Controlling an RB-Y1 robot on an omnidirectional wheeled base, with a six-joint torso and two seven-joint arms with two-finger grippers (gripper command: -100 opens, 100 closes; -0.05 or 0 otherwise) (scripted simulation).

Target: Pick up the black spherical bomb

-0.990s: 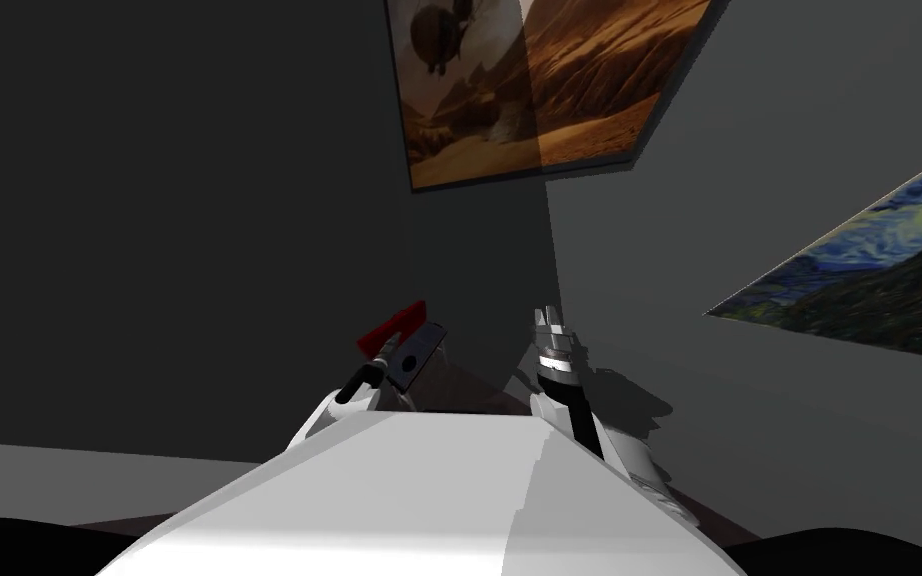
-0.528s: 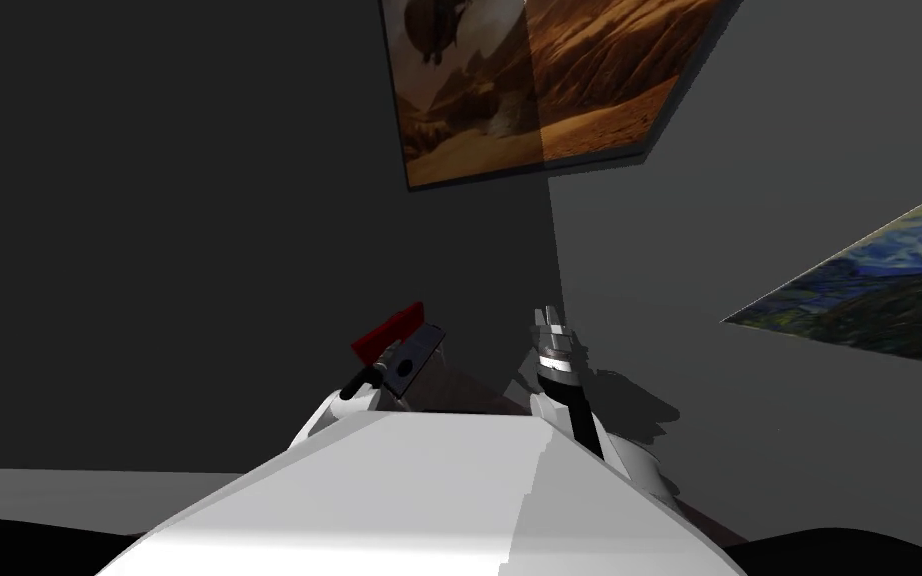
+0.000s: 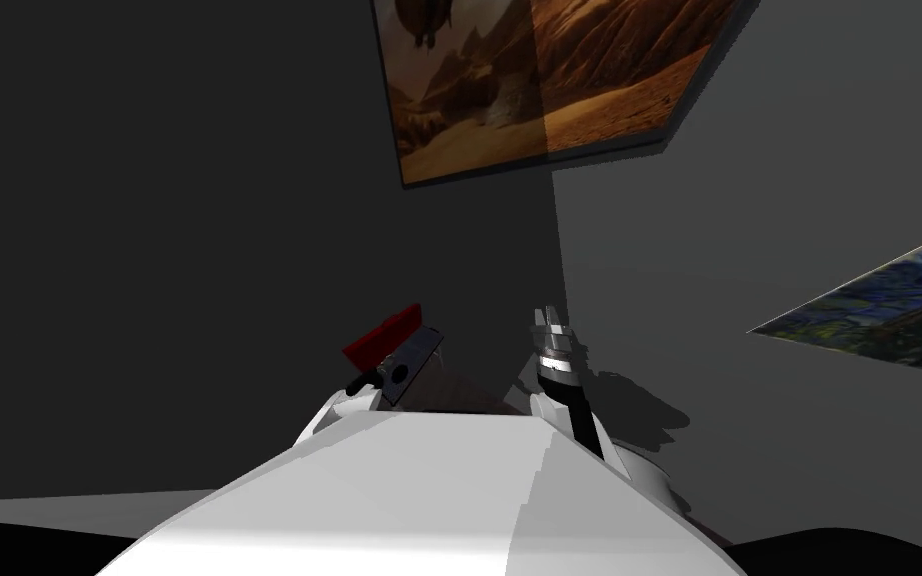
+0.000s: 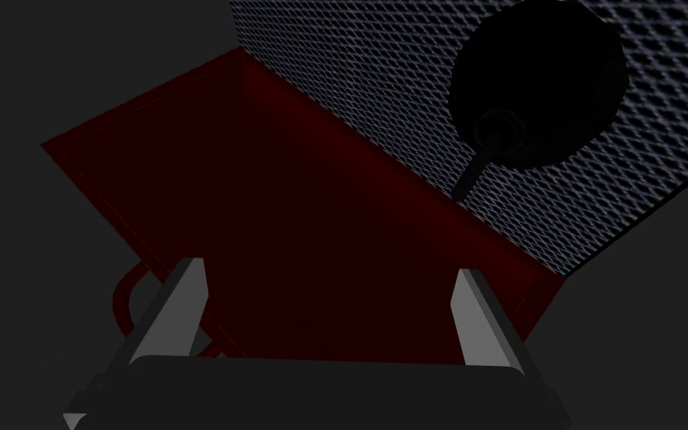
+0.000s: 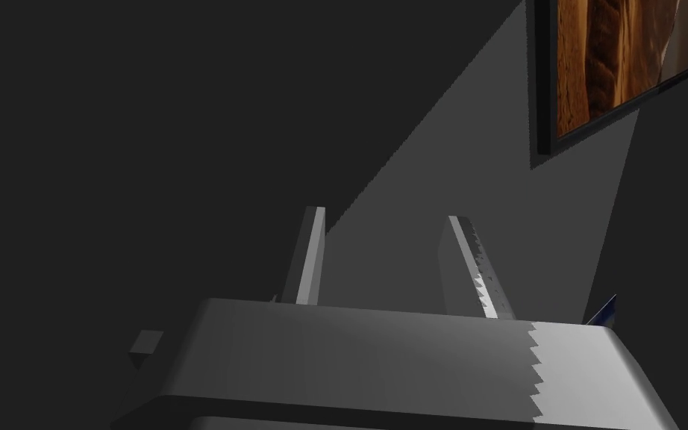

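The black round bomb (image 4: 538,78) with a short stem lies against a grey mesh panel (image 4: 380,82), next to a dark red tray (image 4: 290,216). My left gripper (image 4: 331,313) is open over the red tray. The bomb lies ahead of it, beyond one finger (image 4: 480,317), and nothing is between the fingers. In the head view the bomb (image 3: 399,374) is a small dark disc on the grey panel (image 3: 421,350), beside the red tray (image 3: 381,337). My right gripper (image 3: 549,322) is raised at the right, open (image 5: 391,254) and holding nothing.
Dark grey walls meet in a corner close ahead. A brown landscape picture (image 3: 539,80) hangs high on the wall and a blue painting (image 3: 879,310) is on the right wall. A strip of brown surface (image 3: 459,395) lies under the tray and panel.
My head view has swung, so the pictures on the walls have slid to the right. The red tray and mesh panel sit slightly lower and further left. The right gripper holds still.
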